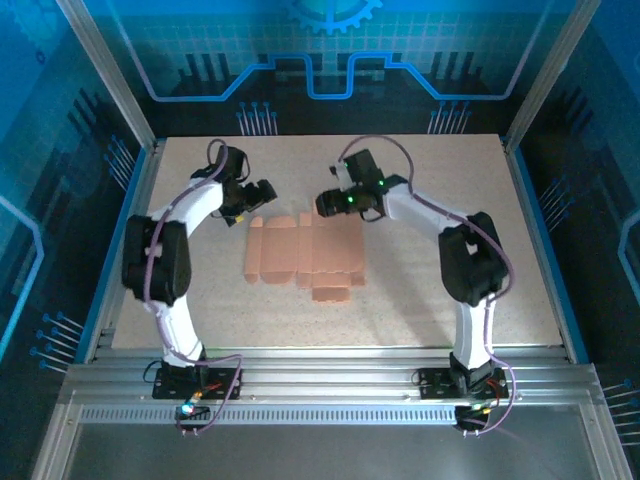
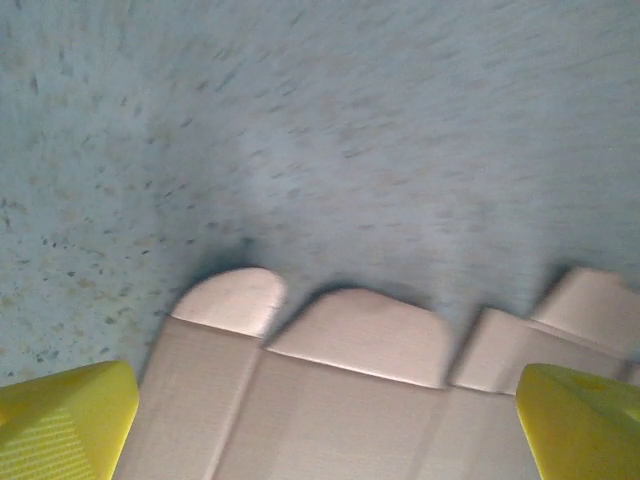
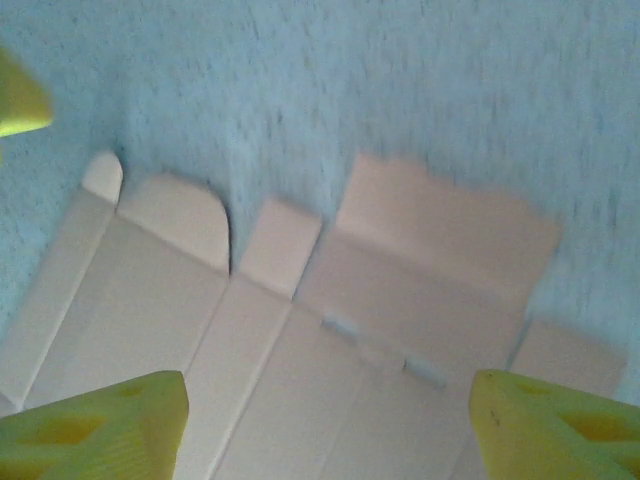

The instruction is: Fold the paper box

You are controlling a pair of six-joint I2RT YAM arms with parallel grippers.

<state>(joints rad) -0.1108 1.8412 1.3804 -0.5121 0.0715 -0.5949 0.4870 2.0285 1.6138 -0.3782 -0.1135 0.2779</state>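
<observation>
The paper box [image 1: 305, 258] lies flat and unfolded in the middle of the table, a salmon-orange cut-out with rounded flaps along its far edge. My left gripper [image 1: 262, 192] hovers over the sheet's far left corner. Its yellow fingertips [image 2: 62, 420] stand wide apart, open, with the flaps of the box [image 2: 350, 370] below them. My right gripper [image 1: 328, 203] hangs over the far edge near the middle. It is also open, its yellow fingers [image 3: 100, 425] straddling the creased panels of the box [image 3: 400, 290] without holding them.
The speckled tabletop [image 1: 450, 180] runs out to aluminium frame rails [image 1: 320, 365] at the near edge. Blue enclosure walls stand at the back and sides. A tip of the left gripper's yellow finger [image 3: 20, 95] shows at the upper left of the right wrist view.
</observation>
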